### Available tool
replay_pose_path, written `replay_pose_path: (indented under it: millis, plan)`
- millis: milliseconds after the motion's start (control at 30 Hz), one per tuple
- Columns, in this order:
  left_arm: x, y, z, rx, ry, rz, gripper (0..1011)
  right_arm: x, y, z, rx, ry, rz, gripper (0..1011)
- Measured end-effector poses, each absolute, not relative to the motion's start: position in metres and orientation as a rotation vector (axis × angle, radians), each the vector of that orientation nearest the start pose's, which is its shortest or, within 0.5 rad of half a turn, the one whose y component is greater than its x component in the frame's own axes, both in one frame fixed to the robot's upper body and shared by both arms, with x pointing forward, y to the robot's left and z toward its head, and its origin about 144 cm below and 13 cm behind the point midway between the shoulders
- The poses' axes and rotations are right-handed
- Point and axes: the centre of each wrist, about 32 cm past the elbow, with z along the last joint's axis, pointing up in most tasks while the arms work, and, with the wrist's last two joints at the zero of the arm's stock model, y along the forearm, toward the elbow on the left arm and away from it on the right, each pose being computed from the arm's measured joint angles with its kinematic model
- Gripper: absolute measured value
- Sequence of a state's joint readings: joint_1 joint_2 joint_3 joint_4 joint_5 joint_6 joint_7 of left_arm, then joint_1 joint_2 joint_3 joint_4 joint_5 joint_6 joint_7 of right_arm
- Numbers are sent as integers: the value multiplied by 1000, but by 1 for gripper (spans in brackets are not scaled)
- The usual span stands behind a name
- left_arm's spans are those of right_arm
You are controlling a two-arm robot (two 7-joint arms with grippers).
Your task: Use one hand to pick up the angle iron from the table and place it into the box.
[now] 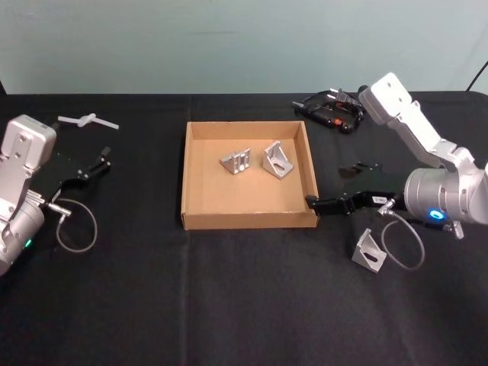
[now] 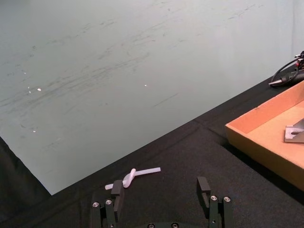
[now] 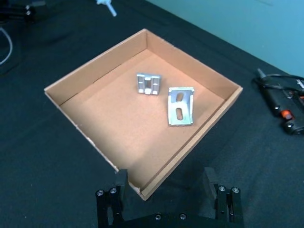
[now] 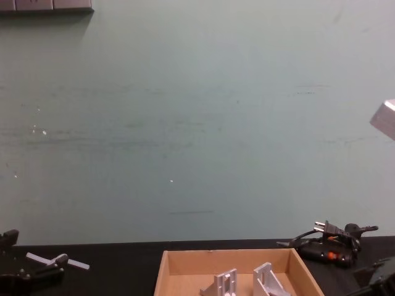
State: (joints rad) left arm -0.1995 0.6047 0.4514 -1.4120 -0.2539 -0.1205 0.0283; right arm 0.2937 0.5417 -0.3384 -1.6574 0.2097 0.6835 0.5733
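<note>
One angle iron (image 1: 368, 250) lies on the black table (image 1: 229, 305), behind the right gripper (image 1: 332, 192) and beside its wrist, well apart from the fingertips. That gripper reaches toward the cardboard box (image 1: 248, 219), jaws spread and holding nothing. The right wrist view sets its fingers (image 3: 120, 180) on either side of the box's nearest corner. Ahead of it, inside the box, rest two more angle irons (image 1: 236, 161), close together but apart. Farther off lies a black corded tool (image 1: 332, 110). The left gripper (image 1: 95, 164), jaws likewise spread, sits parked far across the box.
</note>
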Motion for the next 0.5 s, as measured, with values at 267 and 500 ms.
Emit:
replay_pose_path:
  millis: [267,500]
  plan:
    - [489,310,1140,305,-285,1248,1005,519,-282,1251,-635,166,-741,1000]
    - [489,310,1140,305,-285,1248,1005,524,-288,1251,-651,169,-697,1000]
